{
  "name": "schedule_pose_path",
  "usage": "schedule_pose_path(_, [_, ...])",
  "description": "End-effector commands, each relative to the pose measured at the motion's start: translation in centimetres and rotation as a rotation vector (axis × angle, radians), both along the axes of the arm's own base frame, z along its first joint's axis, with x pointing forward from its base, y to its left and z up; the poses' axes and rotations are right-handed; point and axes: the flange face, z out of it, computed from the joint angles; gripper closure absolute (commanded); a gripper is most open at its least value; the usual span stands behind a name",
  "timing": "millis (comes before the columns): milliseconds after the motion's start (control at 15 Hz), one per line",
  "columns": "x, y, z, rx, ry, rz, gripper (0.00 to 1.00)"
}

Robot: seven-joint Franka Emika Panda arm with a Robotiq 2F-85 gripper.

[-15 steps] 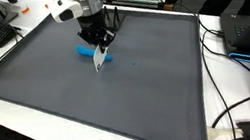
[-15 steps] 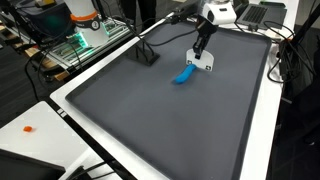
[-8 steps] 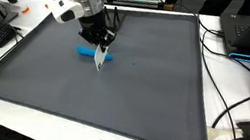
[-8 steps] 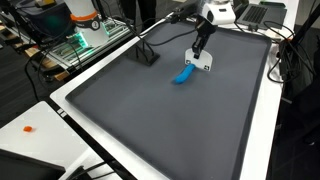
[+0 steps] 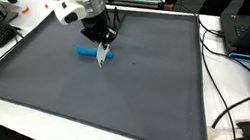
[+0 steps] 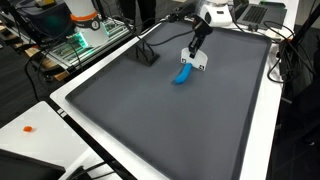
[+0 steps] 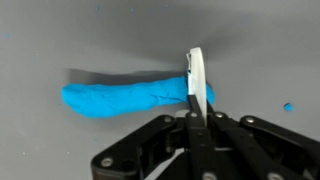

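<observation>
The white piece point(image 7: 195, 68) is thin and flat. The wrist view shows it edge-on, as a narrow pale strip with a rounded end. The claw point(image 7: 197, 112) is closed tight and pinches the piece between its fingertips, so the piece sticks straight out past them. Next to the claw, a blue roll point(image 7: 125, 97) lies on the grey mat point(image 5: 130, 100). It is long, lumpy and bright. The piece's tip stands at one end of the roll; whether they touch I cannot tell.
</observation>
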Motion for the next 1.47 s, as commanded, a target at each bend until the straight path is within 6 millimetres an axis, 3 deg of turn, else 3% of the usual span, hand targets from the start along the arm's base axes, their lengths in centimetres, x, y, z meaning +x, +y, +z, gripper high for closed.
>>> schedule_pose_path(0, [-1.6, -0.3, -2.4, -0.004, 0.068, 0.005, 0.99])
schedule_pose_path(867, [-2.6, -0.1, -1.4, 0.138, 0.113, -0.023, 0.99])
schedule_pose_path(1400, [-1.9, -1.0, 1.0, 0.154, 0.080, -0.047, 0.99])
